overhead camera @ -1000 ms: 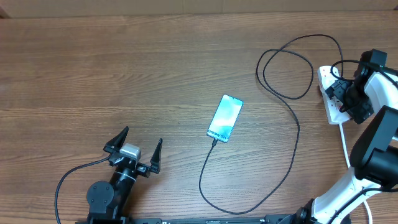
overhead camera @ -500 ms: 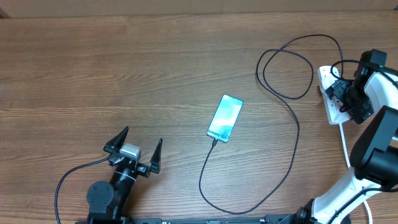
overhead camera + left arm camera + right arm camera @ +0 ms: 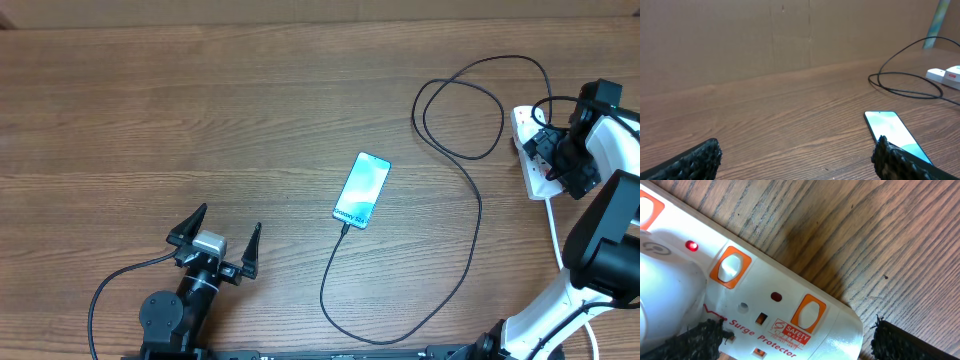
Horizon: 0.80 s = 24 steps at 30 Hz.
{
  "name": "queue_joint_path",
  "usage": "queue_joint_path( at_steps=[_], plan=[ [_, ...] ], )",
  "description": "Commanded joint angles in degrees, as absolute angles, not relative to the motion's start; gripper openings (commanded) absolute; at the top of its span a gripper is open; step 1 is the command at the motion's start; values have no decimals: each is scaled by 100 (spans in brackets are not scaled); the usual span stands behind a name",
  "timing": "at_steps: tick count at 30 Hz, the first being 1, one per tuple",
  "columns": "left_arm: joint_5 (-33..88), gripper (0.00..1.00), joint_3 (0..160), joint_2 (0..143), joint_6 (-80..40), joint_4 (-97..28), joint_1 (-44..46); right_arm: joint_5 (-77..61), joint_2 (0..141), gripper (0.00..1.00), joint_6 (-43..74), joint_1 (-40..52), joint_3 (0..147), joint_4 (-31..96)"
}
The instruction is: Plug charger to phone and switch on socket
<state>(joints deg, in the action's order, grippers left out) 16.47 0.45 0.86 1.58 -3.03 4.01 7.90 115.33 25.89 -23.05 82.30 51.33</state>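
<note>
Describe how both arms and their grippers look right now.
The left arm is black, with a silver block behind the left gripper. Its two tapered black fingers have knobbly textured pads, and a thin black lead loops from its base. The right arm has white shells with black joints. The right gripper is black, with the same rough pads.

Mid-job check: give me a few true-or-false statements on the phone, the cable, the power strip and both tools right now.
1. The phone has a lit screen. True.
2. The left tool grips the cable. False: it is open and empty.
3. The right tool hangs over the power strip. True.
4. The phone lies on the power strip. False: it lies on the table, well left of it.
5. A red light glows on the power strip. True.
</note>
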Motion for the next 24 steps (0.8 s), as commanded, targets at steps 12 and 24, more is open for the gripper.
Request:
queue_joint_path(
  at_steps=[12,24],
  plan=[
    [1612,100,27,25,84,-296,377,489,10919,100,2650,-1872,8132,4766],
    [1612,100,27,25,84,-296,377,489,9118,100,2650,-1804,8132,4766]
  ],
)
